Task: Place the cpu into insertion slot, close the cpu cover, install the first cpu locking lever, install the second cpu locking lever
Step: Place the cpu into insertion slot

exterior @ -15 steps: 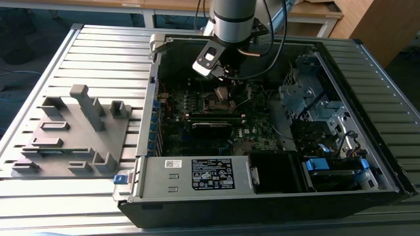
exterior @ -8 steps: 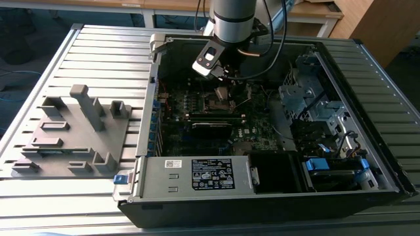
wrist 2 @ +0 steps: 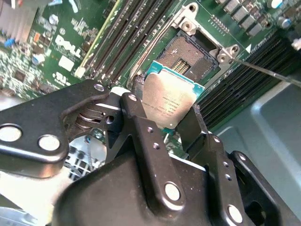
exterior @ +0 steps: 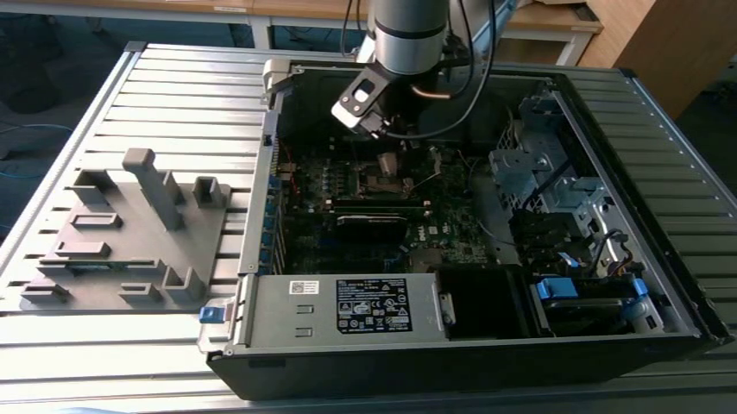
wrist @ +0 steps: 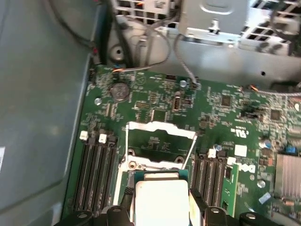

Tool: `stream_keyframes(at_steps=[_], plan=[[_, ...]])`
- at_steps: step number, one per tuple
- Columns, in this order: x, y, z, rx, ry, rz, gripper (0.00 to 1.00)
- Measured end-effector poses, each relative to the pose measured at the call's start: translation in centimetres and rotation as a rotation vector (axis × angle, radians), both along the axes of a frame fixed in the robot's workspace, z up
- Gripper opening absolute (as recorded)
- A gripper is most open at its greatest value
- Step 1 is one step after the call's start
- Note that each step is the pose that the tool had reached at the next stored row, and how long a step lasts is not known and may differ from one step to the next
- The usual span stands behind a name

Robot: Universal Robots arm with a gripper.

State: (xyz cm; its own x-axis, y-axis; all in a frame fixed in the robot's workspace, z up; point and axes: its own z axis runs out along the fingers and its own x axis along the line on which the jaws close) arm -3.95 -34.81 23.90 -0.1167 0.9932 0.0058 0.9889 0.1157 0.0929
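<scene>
- A ribbed grey metal worktop (exterior: 173, 95) carries a large black computer case (exterior: 645, 285) lying open on its side. A grey fixture plate with upright blocks (exterior: 127, 233) sits beside it, towards the exterior view's left.
- The jaws are clamped on the cpu (wrist 2: 171, 101), a small flat square chip with a dull silver-grey metal top. The two black metal fingers (wrist 2: 136, 117) press on opposite edges, and its lidded face points towards both wrist cameras.
- The chip is not seated. It hangs above the green motherboard (wrist: 155, 101), and in the second wrist view its leading edge overlaps the near rim of the insertion slot (wrist 2: 188, 52), a small square dark socket with a silvery metal rim.
- Most of the slot therefore lies just beyond the fingertips, along the line the fingers point, so I judge the chip short of centred over it. How high it hangs cannot be told.
- The cpu cover (wrist: 162, 126), a shiny square metal frame with a window, stands swung open on the far side of the slot.
- A thin wire locking lever (wrist 2: 263, 70) sticks out free from one socket corner.
- Long black memory slots (wrist: 96, 174) flank the socket on both sides.
- The silver-grey robot arm (exterior: 409, 34) reaches down into the case over the socket.
</scene>
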Motion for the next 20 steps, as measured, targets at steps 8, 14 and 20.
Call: stream_keyframes(at_steps=[8, 14, 20], plan=[[0.00, 0.00, -0.03, 0.0000, 0.0000, -0.131, 0.54], [0.00, 0.00, -0.03, 0.0000, 0.0001, -0.178, 0.54], [0.01, 0.01, -0.06, -0.0017, 0.0202, -0.178, 0.54]])
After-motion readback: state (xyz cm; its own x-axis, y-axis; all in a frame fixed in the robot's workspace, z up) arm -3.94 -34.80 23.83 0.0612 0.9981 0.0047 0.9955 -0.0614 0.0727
